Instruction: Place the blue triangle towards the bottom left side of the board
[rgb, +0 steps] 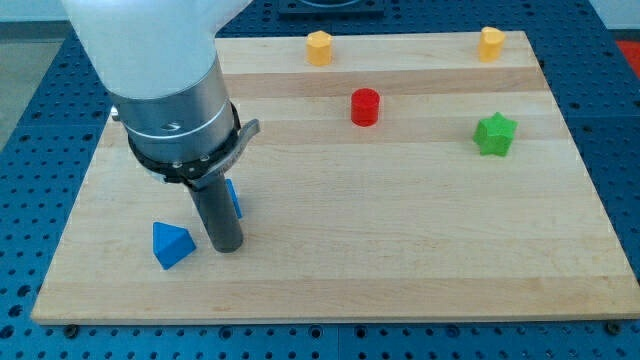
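The blue triangle (171, 244) lies near the bottom left of the wooden board (400, 260). My tip (225, 246) rests on the board just to the right of it, a small gap apart. A second blue block (233, 197) sits right behind the rod, mostly hidden by it, so its shape cannot be made out.
A red cylinder (365, 107) stands at the upper middle. A green star (494, 135) is at the right. A yellow-orange block (318, 47) sits at the top middle and another yellow-orange block (490, 43) at the top right. The arm's large body covers the board's upper left.
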